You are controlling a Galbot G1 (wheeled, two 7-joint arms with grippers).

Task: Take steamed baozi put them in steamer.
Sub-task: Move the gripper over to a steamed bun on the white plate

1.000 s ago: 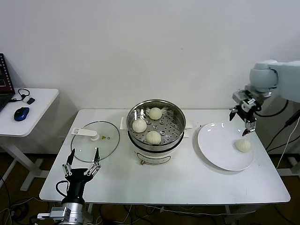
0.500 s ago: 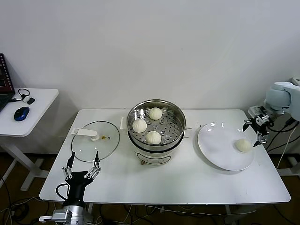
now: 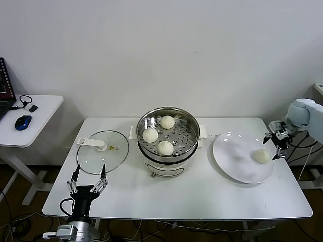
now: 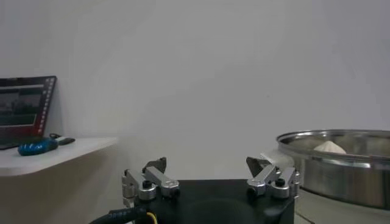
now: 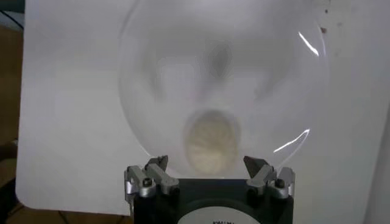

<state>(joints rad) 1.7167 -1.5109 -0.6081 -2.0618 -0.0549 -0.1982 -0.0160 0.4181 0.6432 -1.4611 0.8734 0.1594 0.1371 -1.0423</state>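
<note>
Three cream-white baozi [image 3: 165,147] lie on the perforated tray of the steel steamer [image 3: 192,135] at the table's middle. One baozi [image 3: 261,156] lies on the white plate [image 3: 234,161] at the right; it also shows in the right wrist view [image 5: 211,143]. My right gripper [image 3: 277,144] is open and empty, just right of and above that baozi, with the baozi between its fingertips in the right wrist view [image 5: 208,163]. My left gripper [image 3: 89,177] is open and empty, parked at the front left. The steamer's rim [image 4: 332,159] shows in the left wrist view.
A flat glass lid [image 3: 102,151] with a white handle lies left of the steamer. A side table [image 3: 30,121] at the far left holds a blue mouse [image 3: 22,122] and a laptop edge. Cables hang off the table's right side.
My right gripper has moved right from over the plate's far edge and come down to beside the plate's baozi. The left arm has barely moved.
</note>
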